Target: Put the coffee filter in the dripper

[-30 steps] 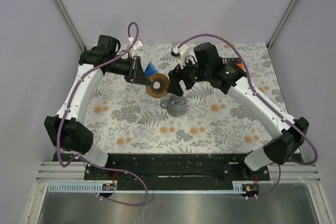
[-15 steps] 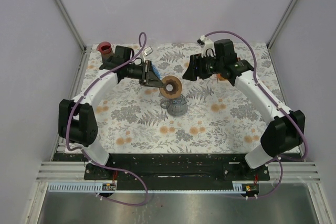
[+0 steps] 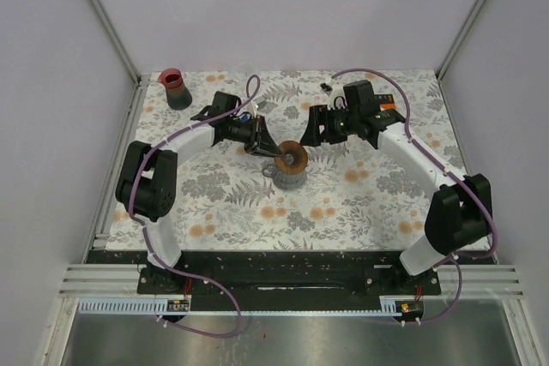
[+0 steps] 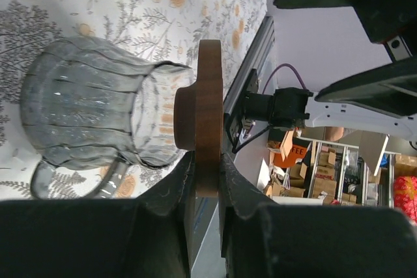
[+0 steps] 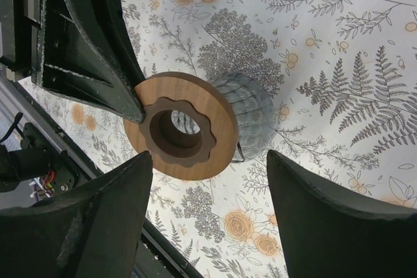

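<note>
The left gripper [image 4: 202, 168] was clamped on the edge of a wooden ring [image 4: 209, 114], with its fingers [image 4: 171, 190] on both flat faces. The ring stood tilted at the open mouth of the glass dripper [image 4: 83, 110], which sat near the middle of the flower-patterned table [image 3: 377, 199]. I could not tell if ring and glass touched. The right gripper [image 3: 310, 127] hung just beside them with its fingers [image 5: 98, 219] apart and nothing between them. A red cup [image 3: 173, 87] stood in the far left corner.

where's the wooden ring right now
Top view, mid-table: the wooden ring is pinched on edge in the left gripper, right by the glass dripper.
</note>
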